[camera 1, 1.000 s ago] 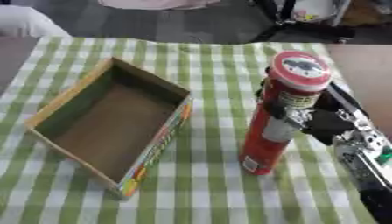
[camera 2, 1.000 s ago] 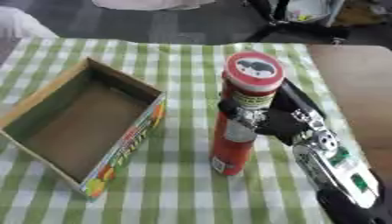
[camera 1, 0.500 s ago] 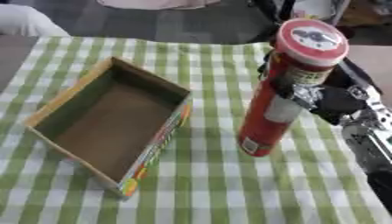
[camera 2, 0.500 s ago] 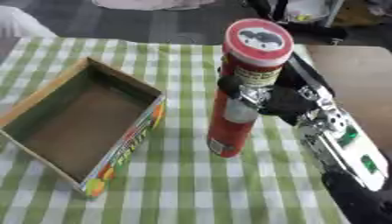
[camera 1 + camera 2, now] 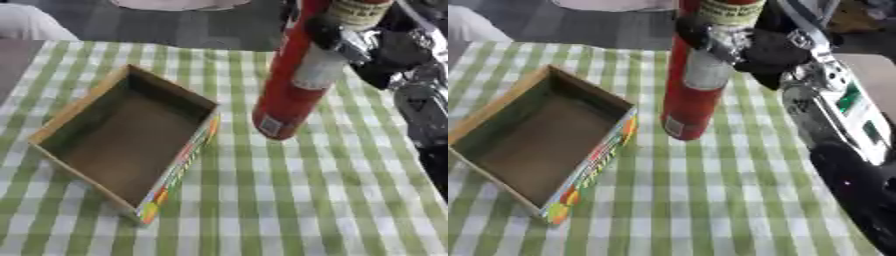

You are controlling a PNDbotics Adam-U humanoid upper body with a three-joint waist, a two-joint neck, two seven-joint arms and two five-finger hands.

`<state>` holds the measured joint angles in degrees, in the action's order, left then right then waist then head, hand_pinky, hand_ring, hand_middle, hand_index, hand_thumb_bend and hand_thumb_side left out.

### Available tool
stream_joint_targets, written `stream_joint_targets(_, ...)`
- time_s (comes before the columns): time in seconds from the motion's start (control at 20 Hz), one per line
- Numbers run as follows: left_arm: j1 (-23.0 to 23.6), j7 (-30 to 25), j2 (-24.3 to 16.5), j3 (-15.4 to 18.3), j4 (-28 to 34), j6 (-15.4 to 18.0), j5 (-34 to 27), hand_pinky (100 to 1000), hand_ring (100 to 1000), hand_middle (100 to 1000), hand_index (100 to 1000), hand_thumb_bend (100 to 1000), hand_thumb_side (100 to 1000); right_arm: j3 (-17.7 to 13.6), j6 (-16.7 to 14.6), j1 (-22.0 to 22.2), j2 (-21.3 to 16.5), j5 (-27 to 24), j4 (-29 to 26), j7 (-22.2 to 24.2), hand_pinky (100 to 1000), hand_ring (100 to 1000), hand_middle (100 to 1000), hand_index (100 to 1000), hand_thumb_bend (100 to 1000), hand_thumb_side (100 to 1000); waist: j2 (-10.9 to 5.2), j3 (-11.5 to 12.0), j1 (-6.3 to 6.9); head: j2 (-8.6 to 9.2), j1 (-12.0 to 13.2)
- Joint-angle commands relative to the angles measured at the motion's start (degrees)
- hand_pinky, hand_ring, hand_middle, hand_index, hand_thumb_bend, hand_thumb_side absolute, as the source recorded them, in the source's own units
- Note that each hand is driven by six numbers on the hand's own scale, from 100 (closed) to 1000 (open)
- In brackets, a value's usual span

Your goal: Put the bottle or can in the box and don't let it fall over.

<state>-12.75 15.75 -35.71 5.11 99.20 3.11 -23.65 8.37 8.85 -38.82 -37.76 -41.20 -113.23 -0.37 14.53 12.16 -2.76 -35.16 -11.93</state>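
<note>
Right hand point(image 5: 767, 47) at upper right of frame, fingers point(image 5: 710, 35) curled round the upper part of the tall red can point(image 5: 695, 85), gripping it. Can is a long red tube with a white label patch mid-body and a small label near the bottom edge; its top runs out of the upper edge of the frame. It is tilted slightly, the lower end leaning toward frame left. Its bottom shows over the green-and-white checked cloth point(image 5: 289, 200) on the bench, upper centre of frame; it is clear of the cloth. The right forearm, black and silver with a green mark, runs down the right side to the lower right corner.

Open cardboard box point(image 5: 122, 145) sits at centre left of frame, lying askew, brown inside, a colourful printed side facing lower right. Nothing inside it. Can is just beside the box's upper right corner, outside it, not touching it as far as visible.

Left hand shows in neither view.

Grey floor point(image 5: 175, 25) runs along the top edge beyond the cloth.
</note>
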Motion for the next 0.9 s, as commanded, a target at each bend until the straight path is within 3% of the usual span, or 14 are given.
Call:
stream_joint_targets(0.05,-0.9,-0.3,-1.8,0.0,0.5,0.0,0.2,770,844,768,824,506,485,0.3,2.0,-4.5,-1.3,-1.7,-0.3,-0.8,576,551,543,616,380,100,-1.53,0.2,0.18,0.29,-0.7)
stream_joint_targets(0.5,-2.1,-0.9,-1.6,-0.7,0.5,-0.3,-0.1,770,843,769,823,508,483,4.4,5.2,-18.5,3.8,-1.3,8.6,-0.4,574,551,543,615,388,100,-1.25,0.8,0.01,0.27,-2.8)
stream_joint_targets(0.9,-3.1,-1.0,-1.2,-1.0,0.5,-0.4,-0.5,770,841,767,824,511,482,8.7,6.0,-22.9,9.5,6.9,14.3,0.8,573,550,543,614,406,100,-0.73,1.9,-0.16,0.41,-4.8)
